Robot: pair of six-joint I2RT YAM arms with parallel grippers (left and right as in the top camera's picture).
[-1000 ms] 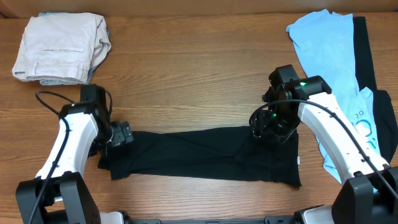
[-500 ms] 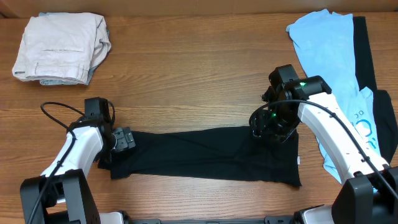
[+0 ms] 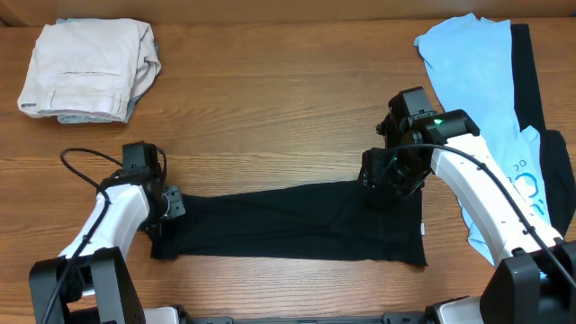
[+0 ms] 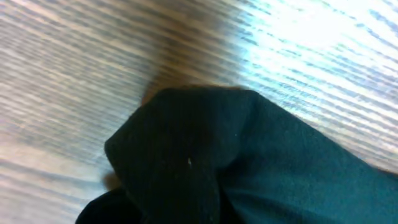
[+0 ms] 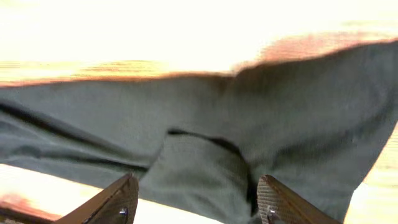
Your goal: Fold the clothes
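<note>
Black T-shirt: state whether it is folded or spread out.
Folded lengthwise: the black T-shirt lies as a long narrow band on the table, no sleeves showing, layers overlapping in the right wrist view.

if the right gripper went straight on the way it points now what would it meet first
Most likely the black T-shirt: the right gripper points down at a raised fold of it between its open fingers. Depth is hard to judge.

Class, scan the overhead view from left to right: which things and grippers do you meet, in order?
Folded beige trousers → left gripper → black T-shirt → right gripper → light blue T-shirts.
</note>
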